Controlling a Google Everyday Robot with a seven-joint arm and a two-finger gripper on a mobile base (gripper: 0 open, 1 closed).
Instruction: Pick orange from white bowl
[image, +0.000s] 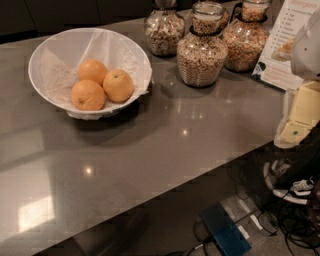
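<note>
The white bowl (37, 60), lined with crinkled white paper, stands at the back left of the grey counter. Three fruits lie in it. The orange (118, 85) is the paler yellow-orange one on the right, with a small dark stem dimple near its top. Two deeper-orange fruits (88, 95) lie touching it on the left. My gripper (295, 131), with pale yellow fingers under a white arm part, hangs at the right edge of the view, well above the counter top. It is far to the right of the bowl and nothing shows in it.
Three glass jars of cereal (202, 50) stand at the back, right of the bowl. A printed sign (282, 45) leans at the back right. The counter's front edge (165, 192) runs diagonally. Below it the floor holds cables and a blue box (225, 232).
</note>
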